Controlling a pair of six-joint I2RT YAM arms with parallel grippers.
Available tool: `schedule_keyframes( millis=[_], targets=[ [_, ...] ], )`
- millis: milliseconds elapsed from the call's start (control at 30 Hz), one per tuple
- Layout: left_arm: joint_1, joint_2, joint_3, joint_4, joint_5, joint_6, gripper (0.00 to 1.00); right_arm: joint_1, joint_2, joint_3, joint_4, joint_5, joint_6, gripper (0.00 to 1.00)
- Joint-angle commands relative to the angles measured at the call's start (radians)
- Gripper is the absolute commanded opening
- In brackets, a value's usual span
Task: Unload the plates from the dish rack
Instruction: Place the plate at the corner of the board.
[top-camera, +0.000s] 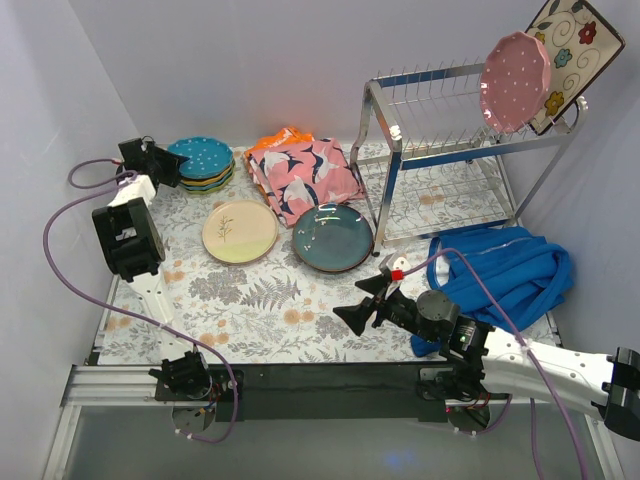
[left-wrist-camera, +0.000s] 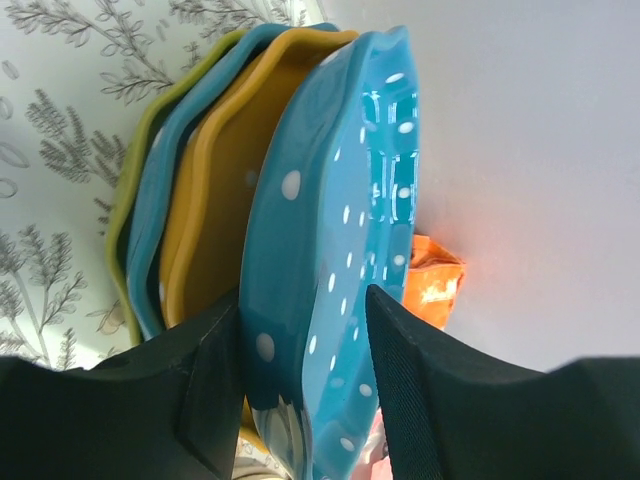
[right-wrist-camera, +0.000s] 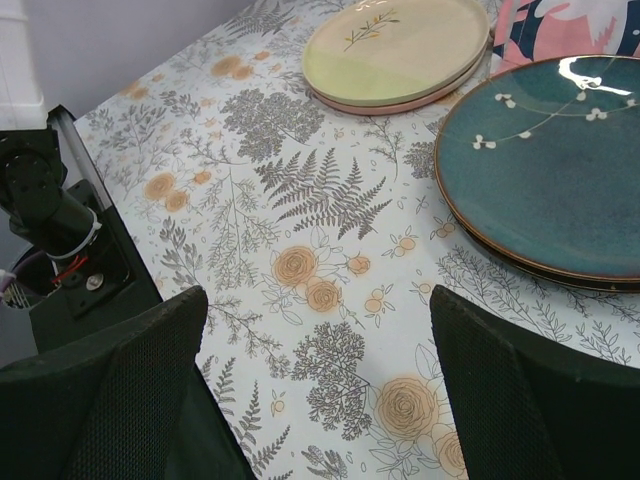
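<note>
Two plates are left on the top tier of the dish rack (top-camera: 440, 150): one pink dotted plate (top-camera: 515, 68) and one square floral plate (top-camera: 570, 50). Four dotted plates are piled in a stack (top-camera: 208, 172) at the far left, where the top blue plate (left-wrist-camera: 340, 220) is straddled at its rim by the left gripper (left-wrist-camera: 305, 305). One cream plate (right-wrist-camera: 395, 45) and one dark teal plate (right-wrist-camera: 550, 170) are laid flat mid-table. The right gripper (right-wrist-camera: 318, 300) is held spread above the floral tablecloth (right-wrist-camera: 300, 200).

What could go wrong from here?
1. The left gripper straddles the rim of the top blue dotted plate; a crooked retreat could drag it off the stack.
2. The pink dotted plate and square floral plate sit close together at the dish rack's right end; pulling one may knock the other.
</note>
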Motion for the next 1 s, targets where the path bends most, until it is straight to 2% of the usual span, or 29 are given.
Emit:
schedule_keyframes(
  millis=[0, 333, 733, 833, 967],
  targets=[
    [0.002, -0.083, 0.085, -0.140, -0.069, 0.065, 0.46, 0.007, 0.005, 0.020, 0.050, -0.015, -0.011, 0.96],
    [-0.001, -0.139, 0.151, -0.249, -0.120, 0.094, 0.48, 0.007, 0.012, 0.025, 0.049, -0.021, -0.014, 0.96],
    [-0.006, -0.243, 0.125, -0.312, -0.241, 0.140, 0.50, 0.008, 0.005, 0.025, 0.049, -0.028, -0.024, 0.95],
    [-0.015, -0.252, 0.121, -0.288, -0.215, 0.145, 0.51, 0.007, 0.008, 0.025, 0.049, -0.021, -0.025, 0.95],
    [-0.020, -0.245, 0.061, -0.226, -0.095, 0.110, 0.52, 0.008, 0.021, 0.028, 0.049, -0.028, -0.024, 0.95]
  ],
)
